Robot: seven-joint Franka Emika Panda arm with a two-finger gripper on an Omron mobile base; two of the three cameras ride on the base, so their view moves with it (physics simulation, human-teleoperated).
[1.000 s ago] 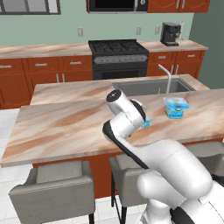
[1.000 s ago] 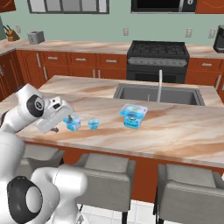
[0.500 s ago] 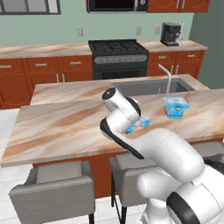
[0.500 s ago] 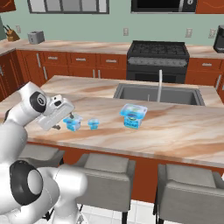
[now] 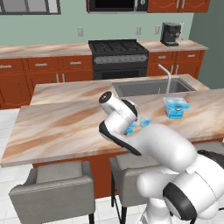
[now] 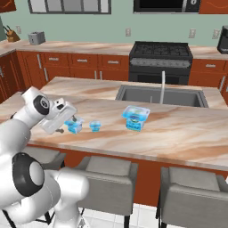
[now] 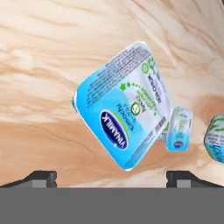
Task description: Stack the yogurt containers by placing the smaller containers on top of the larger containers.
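Three light-blue yogurt tubs with white tops stand on the marble island counter [image 6: 178,133]. The middle-sized tub [image 7: 122,118] lies straight ahead of my gripper [image 7: 111,177], which is open, its fingertips [image 7: 41,177] wide apart and short of the tub. In the right base view the hand hovers just left of this tub [image 6: 74,126]. The tiny tub [image 7: 179,129] [image 6: 95,126] stands beside it, a small gap between them. The widest tub [image 6: 135,117] [image 5: 176,107] with the flaring rim sits further right, near the sink. My hand partly hides the middle tub [image 5: 131,128] in the left base view.
A sink [image 6: 160,95] with a tall faucet [image 6: 163,84] is set into the island behind the tubs. Grey stools [image 6: 109,178] line the near edge. A stove [image 5: 118,54] and a coffee machine [image 5: 170,34] stand along the back wall.
The arm's elbow has swung a little and the hand has shifted slightly over the middle-sized tub. The three tubs have not moved.
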